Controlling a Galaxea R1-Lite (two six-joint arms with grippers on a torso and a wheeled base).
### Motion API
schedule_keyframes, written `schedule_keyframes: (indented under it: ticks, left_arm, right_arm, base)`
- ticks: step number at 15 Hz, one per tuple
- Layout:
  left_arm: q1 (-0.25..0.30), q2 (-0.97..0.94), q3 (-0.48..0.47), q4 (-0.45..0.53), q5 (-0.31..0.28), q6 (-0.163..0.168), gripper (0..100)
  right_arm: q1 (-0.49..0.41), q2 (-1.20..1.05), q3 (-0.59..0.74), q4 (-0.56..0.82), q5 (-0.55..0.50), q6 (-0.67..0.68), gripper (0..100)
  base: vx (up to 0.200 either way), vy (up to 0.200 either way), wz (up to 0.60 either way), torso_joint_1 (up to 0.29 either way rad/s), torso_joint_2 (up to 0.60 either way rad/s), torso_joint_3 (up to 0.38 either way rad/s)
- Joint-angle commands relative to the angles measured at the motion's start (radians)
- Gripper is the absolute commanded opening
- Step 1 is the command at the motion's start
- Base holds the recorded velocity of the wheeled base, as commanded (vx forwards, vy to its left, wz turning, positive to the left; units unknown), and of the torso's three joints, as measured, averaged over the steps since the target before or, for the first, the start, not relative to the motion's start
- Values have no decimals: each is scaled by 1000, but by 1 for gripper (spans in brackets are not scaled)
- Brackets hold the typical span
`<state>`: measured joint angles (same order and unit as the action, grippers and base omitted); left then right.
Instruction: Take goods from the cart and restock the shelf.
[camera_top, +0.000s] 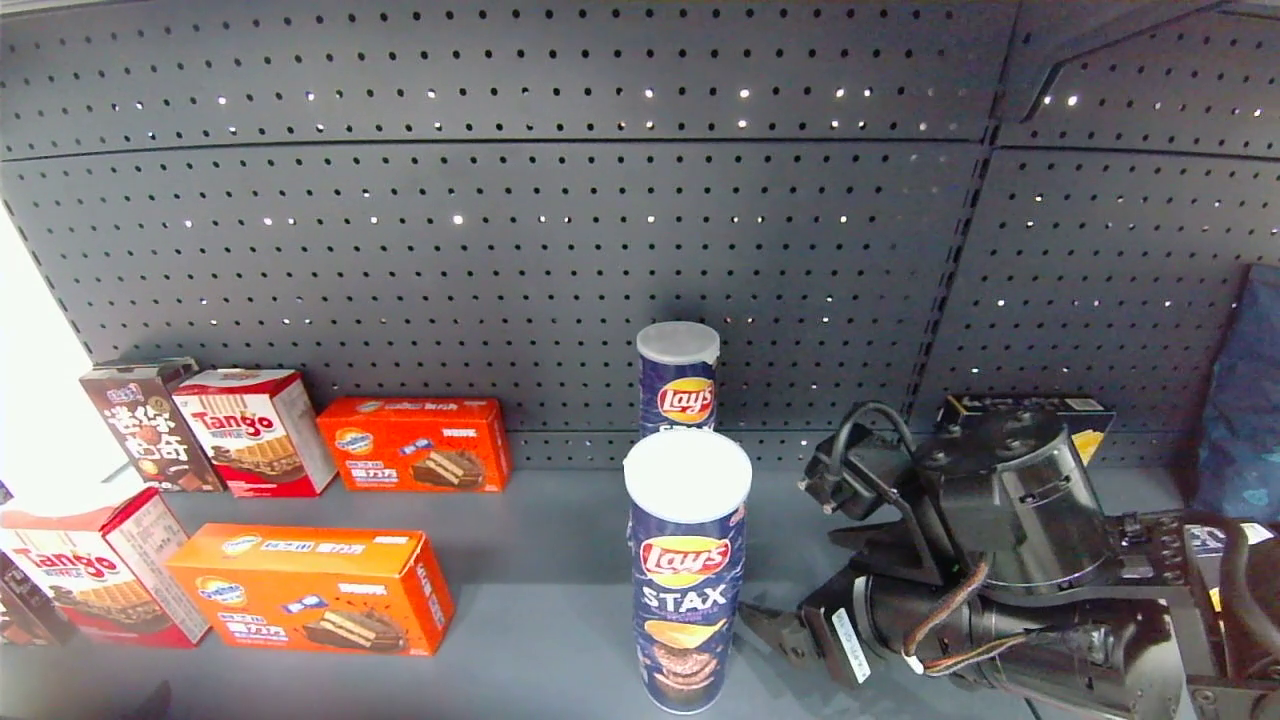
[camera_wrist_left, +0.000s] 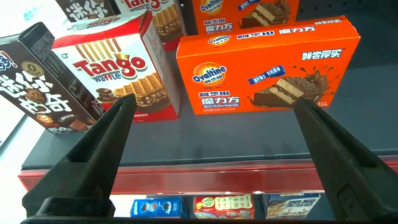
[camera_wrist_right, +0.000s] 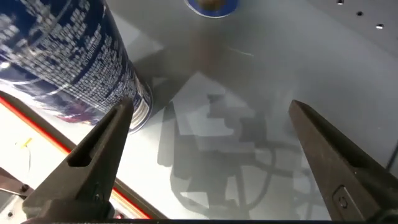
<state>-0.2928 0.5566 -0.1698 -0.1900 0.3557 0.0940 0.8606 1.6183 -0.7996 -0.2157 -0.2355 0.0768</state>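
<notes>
Entry: restocking, chip cans.

**Position.** The front can (camera_top: 687, 590) is seen upright on the shelf (camera_top: 540, 540), near its front edge. The rear can (camera_top: 678, 385) is lined up directly behind it, close to the pegboard wall (camera_top: 500, 250).

**Claws.**
- The right claw (camera_wrist_right: 210, 109) is spread wide and holds nothing. It is held low over the shelf just beside the front can; no contact with the can can be made out.
- The left claw (camera_wrist_left: 212, 101) is likewise spread and empty, and is pointed at the boxes from before the red shelf edge (camera_wrist_left: 186, 180).

**Handling (judged).**
- The can is taken to be a light cardboard tube with a plastic lid. It should be stiff enough for a firm pinch but could be dented if squeezed hard.
- The glossy wall is expected to be slippery.
- Because the can is tall and narrow, it could be toppled by a side knock.
- A hold across the body at about mid-height is preferred. The lid should be avoided.

**Surroundings.**
- A front orange box (camera_top: 312, 590) and a front wafer box (camera_top: 90, 570) are laid out well to the left of the cans.
- A rear orange box (camera_top: 415, 443), a rear wafer box (camera_top: 255, 430) and a brown box (camera_top: 150, 425) are set behind them.
- A blue bag (camera_top: 1240, 400) is noted at the far right.

**Obstructions.** The front can itself stands nearest the right claw's fingers. Bare shelf is left between the cans and the boxes.
</notes>
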Motion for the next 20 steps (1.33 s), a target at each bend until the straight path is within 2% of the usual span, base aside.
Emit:
schedule_keyframes:
  ticks: [1,5,7,10,12,13,15,17,18,19,20]
  left_arm:
    - [0,0,1,0,0,0,100]
    - [1,-20,3,0,3,0,100]
    - [3,-41,24,1,3,0,100]
    - [3,-84,55,3,3,1,100]
    - [1,-121,70,9,3,3,100]
    - [1,-144,69,35,3,6,100]
    - [3,-176,69,73,3,12,100]
    - [1,-213,73,81,3,79,100]
    - [3,-242,78,109,3,99,100]
    - [1,-267,76,130,2,107,100]
    - [1,-317,75,169,2,130,100]
  right_arm:
    - [6,9,-1,-1,-1,0,100]
    - [-3,-63,11,-1,-7,8,100]
    - [-57,-166,19,-2,-36,9,100]
    - [-264,-411,95,-1,-38,8,100]
    - [-466,-643,238,1,-28,3,100]
    - [-562,-844,373,-1,-39,6,100]
    - [-598,-1114,565,9,-128,-3,100]
    - [-641,-1313,704,27,-185,-20,100]
    - [-683,-1410,740,96,-183,-22,100]
    - [-704,-1479,743,162,-180,-23,100]
    - [-710,-1523,750,222,-186,-15,100]
  base:
    - [0,0,0,0,0,0]
    - [0,0,0,0,0,0]
    - [0,0,0,0,0,0]
    - [0,0,0,0,0,0]
    - [0,0,0,0,0,0]
    - [0,0,0,0,0,0]
    - [0,0,0,0,0,0]
    - [0,0,0,0,0,0]
    - [0,0,0,0,0,0]
    - [0,0,0,0,0,0]
    - [0,0,0,0,0,0]
